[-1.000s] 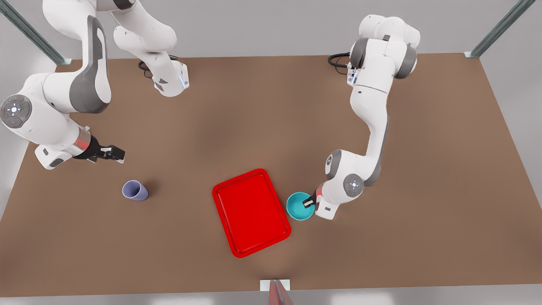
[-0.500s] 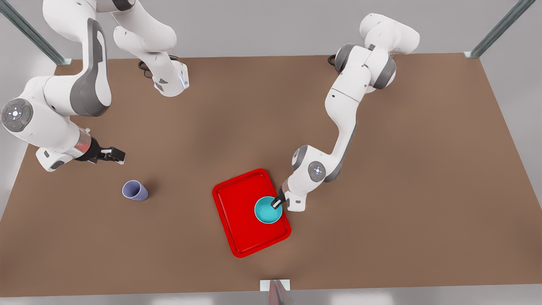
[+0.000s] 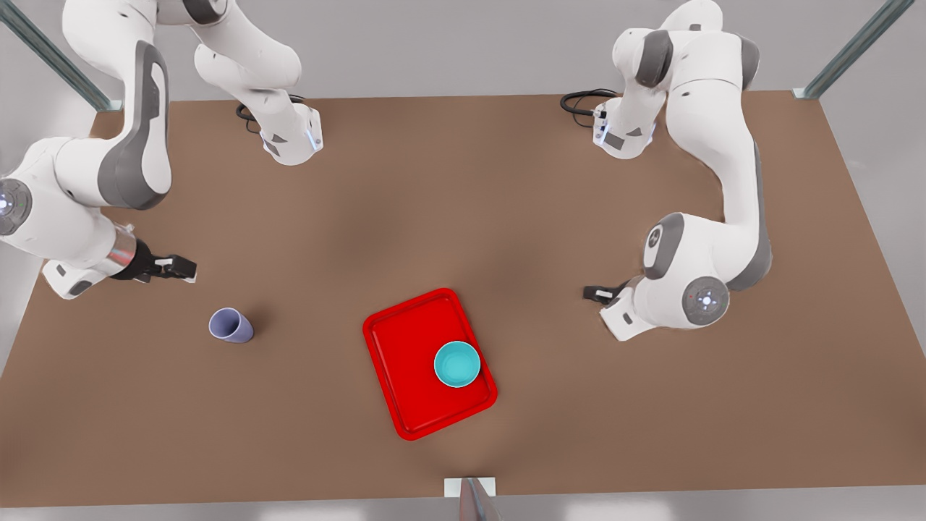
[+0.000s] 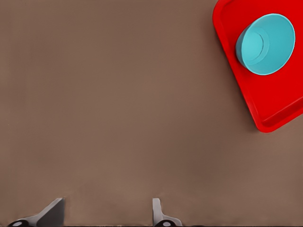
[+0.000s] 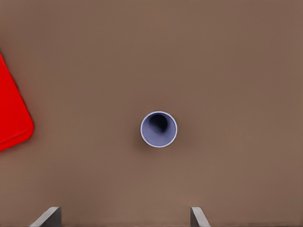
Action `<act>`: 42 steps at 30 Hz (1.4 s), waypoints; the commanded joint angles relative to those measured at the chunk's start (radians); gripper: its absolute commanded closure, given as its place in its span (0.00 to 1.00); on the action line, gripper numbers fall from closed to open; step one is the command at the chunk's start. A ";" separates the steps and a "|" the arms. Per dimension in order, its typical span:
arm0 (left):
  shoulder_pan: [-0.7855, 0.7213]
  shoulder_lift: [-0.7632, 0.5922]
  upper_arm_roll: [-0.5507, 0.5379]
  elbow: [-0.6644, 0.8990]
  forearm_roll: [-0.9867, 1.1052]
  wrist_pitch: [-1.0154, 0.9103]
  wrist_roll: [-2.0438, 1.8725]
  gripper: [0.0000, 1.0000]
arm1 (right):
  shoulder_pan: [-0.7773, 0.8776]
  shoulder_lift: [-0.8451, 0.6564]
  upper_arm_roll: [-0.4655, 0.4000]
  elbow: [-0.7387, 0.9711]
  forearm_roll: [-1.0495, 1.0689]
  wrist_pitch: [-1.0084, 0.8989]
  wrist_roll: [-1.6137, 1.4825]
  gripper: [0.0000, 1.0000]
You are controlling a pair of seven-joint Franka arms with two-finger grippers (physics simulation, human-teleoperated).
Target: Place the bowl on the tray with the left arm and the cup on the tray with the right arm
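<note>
Bowl (image 3: 457, 364) on tray (image 3: 405, 362), cup (image 5: 158, 129) upright on table (image 3: 463, 217)

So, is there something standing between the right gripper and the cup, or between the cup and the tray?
Nothing visible. The right gripper hangs open above bare table near the cup. Only bare table lies between the cup and the tray, where the bowl occupies one side, leaving free room.

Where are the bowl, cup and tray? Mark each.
bowl (image 3: 457, 364), front view, middle of its inside.
cup (image 3: 229, 325), front view, its open mouth.
tray (image 3: 406, 354), front view, bare red floor beside the bowl.
</note>
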 commanded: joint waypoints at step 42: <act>0.062 -0.336 -0.051 -0.293 0.177 0.105 -0.004 0.00 | -0.017 0.335 -0.092 -0.208 0.024 0.478 -0.141 0.25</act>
